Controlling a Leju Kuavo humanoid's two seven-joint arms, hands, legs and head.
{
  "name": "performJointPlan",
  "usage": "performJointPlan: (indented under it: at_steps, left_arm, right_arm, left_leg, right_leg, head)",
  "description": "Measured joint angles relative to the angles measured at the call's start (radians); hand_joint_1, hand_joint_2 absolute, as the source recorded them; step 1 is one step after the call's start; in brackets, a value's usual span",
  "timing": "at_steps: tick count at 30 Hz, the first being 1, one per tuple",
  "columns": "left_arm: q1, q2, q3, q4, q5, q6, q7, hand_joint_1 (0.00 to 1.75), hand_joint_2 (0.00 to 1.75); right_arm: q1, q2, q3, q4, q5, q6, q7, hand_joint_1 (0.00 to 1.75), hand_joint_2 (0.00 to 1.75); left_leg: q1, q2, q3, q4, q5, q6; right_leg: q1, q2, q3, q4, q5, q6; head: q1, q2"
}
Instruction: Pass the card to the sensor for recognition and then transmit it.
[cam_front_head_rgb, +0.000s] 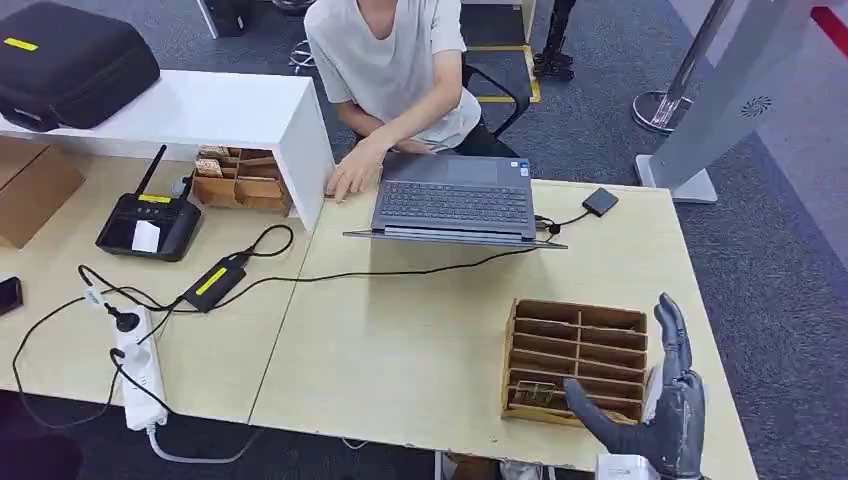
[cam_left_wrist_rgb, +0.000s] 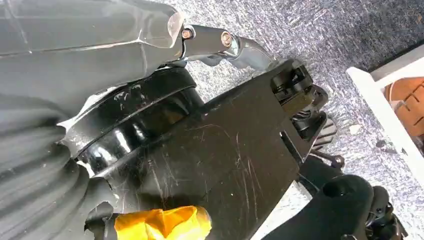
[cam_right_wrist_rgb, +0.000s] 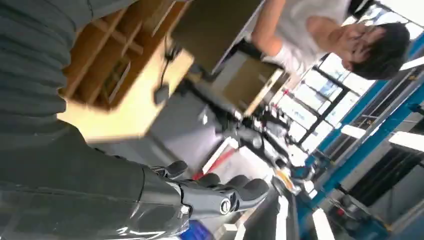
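A wooden slotted organizer (cam_front_head_rgb: 575, 360) stands on the table near its front right edge. Cards (cam_front_head_rgb: 533, 393) lie in its near left slot; the right wrist view shows the organizer (cam_right_wrist_rgb: 100, 55) and a card (cam_right_wrist_rgb: 116, 80) blurred. My right hand (cam_front_head_rgb: 668, 400) hovers at the organizer's near right corner, fingers straight and apart, thumb reaching over the front slots, holding nothing. Its fingers (cam_right_wrist_rgb: 220, 196) stretch out empty in the right wrist view. A small black sensor box (cam_front_head_rgb: 600, 201) lies beside the laptop on a cable. My left hand's ribbed cover (cam_left_wrist_rgb: 35, 170) hangs over the floor, a finger showing past it.
A person sits behind the table with a hand (cam_front_head_rgb: 350, 172) by the open laptop (cam_front_head_rgb: 455, 198). A white shelf (cam_front_head_rgb: 215, 110) with a black case, a second wooden organizer (cam_front_head_rgb: 240, 180), a black terminal (cam_front_head_rgb: 150, 222), a power strip (cam_front_head_rgb: 140, 370) and cables occupy the left half.
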Motion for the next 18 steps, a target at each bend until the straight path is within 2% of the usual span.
performJointPlan:
  at_steps: [1, 3, 5, 6, 10, 18]
  left_arm:
    - [0.0, 0.0, 0.0, 0.0, 0.003, 0.001, 0.0, 0.0, 1.75]
    - [0.001, 0.0, 0.0, 0.0, 0.01, 0.005, 0.002, 0.0, 1.75]
    - [0.001, 0.0, 0.0, 0.0, 0.013, 0.009, 0.003, 0.0, 1.75]
    - [0.002, 0.0, 0.0, 0.0, 0.015, 0.01, 0.003, 0.0, 1.75]
    - [0.004, 0.0, 0.0, 0.0, 0.025, 0.011, 0.003, 0.0, 1.75]
    - [0.006, 0.0, 0.0, 0.0, 0.032, 0.011, 0.003, 0.0, 1.75]
  right_arm:
    - [0.01, 0.015, 0.001, 0.0, -0.072, 0.04, -0.03, 0.0, 0.0]
    - [0.027, 0.031, 0.001, 0.0, -0.204, 0.17, -0.063, 0.0, 0.0]
    - [0.046, 0.036, -0.002, 0.0, -0.236, 0.261, -0.091, 0.0, 0.0]
    - [0.056, 0.038, -0.005, -0.003, -0.239, 0.29, -0.104, 0.0, 1.75]
    - [0.09, 0.041, -0.03, -0.019, -0.149, 0.313, -0.119, 0.0, 1.75]
    - [0.135, 0.037, -0.04, -0.039, 0.006, 0.244, -0.073, 0.0, 1.75]
  left_leg:
    - [0.0, 0.0, 0.0, 0.0, 0.0, 0.0]
    - [0.0, 0.0, 0.0, 0.0, 0.001, -0.001]
    - [0.0, 0.0, 0.0, 0.0, 0.001, -0.001]
    - [0.0, 0.0, 0.0, 0.0, 0.001, -0.001]
    - [0.0, 0.0, 0.0, 0.0, 0.0, 0.0]
    - [0.0, 0.0, 0.0, 0.0, 0.0, 0.0]
  right_leg:
    - [0.0, 0.0, 0.0, 0.0, 0.0, 0.0]
    - [0.0, 0.0, 0.0, 0.0, 0.0, 0.0]
    - [0.0, 0.0, 0.0, 0.0, 0.0, 0.0]
    - [0.0, 0.0, 0.0, 0.0, 0.0, 0.0]
    - [0.0, 0.0, 0.0, 0.0, 0.0, 0.0]
    - [0.0, 0.0, 0.0, 0.0, 0.0, 0.0]
  head:
    - [0.0, 0.0]
    - [0.0, 0.0]
    - [0.0, 0.0]
    - [0.0, 0.0]
    - [0.0, 0.0]
    - [0.0, 0.0]
